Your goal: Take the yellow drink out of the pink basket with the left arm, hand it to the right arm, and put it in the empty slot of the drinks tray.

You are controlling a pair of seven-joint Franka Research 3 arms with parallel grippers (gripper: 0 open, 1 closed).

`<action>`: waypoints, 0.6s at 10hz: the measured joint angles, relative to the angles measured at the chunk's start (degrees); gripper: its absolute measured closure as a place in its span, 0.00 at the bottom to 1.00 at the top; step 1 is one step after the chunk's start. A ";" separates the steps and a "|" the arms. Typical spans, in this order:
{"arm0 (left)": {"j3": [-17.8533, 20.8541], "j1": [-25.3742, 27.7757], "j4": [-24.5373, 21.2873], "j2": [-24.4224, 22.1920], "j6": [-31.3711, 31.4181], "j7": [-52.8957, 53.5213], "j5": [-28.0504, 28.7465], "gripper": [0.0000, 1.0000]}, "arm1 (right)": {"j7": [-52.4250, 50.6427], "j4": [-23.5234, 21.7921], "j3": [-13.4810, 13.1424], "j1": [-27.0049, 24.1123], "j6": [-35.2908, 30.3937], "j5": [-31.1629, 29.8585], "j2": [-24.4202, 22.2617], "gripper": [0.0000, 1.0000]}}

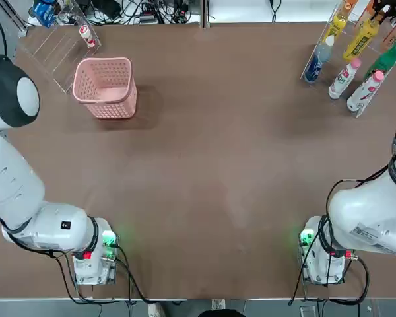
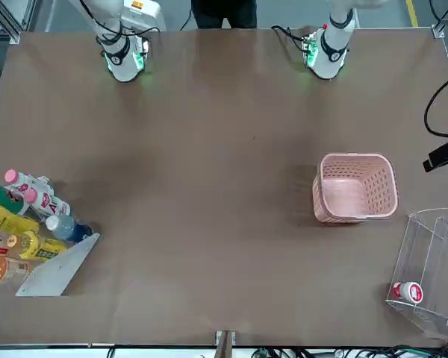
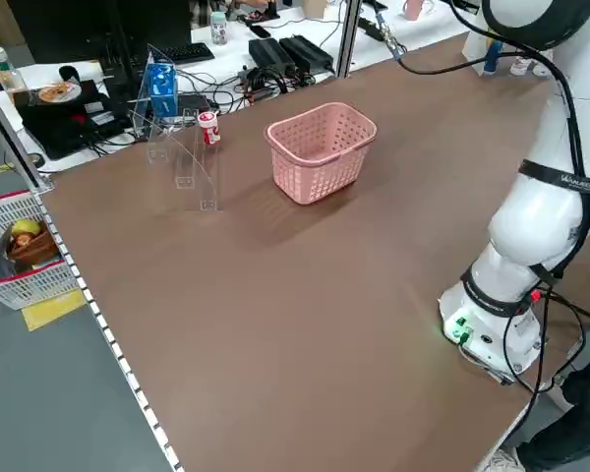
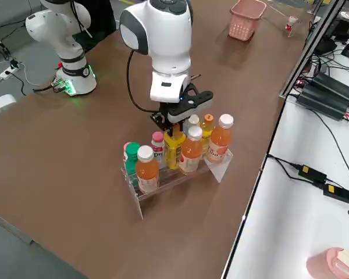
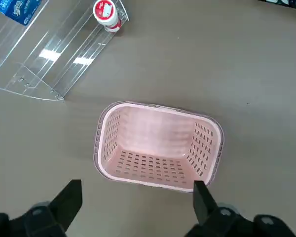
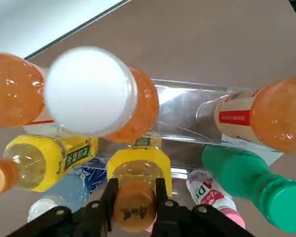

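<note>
Your right gripper (image 6: 134, 197) is clamping the yellow drink (image 6: 138, 185) in the drinks tray (image 4: 180, 174); your left gripper (image 5: 138, 205) is hanging wide above the pink basket (image 5: 158, 145).

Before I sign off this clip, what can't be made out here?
- Whether the yellow drink sits fully down in the drinks tray: right side view, neighbouring bottles hide its base.
- Right gripper: cut off by the top view's edge.
- Label print on the small bottle in the clear rack: too small.
</note>
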 joint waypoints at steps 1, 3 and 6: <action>0.00 0.00 0.00 0.00 0.00 0.00 0.00 0.00 | 0.00 -0.35 0.00 0.00 0.00 0.00 -0.24 0.66; 0.00 0.00 0.00 0.00 0.00 0.00 0.00 0.00 | 0.00 -1.96 0.04 0.01 0.03 0.00 -1.27 0.66; 0.00 0.00 0.00 0.00 0.00 0.00 0.00 0.00 | 0.00 -4.15 -0.02 0.00 0.29 -0.12 -1.79 0.66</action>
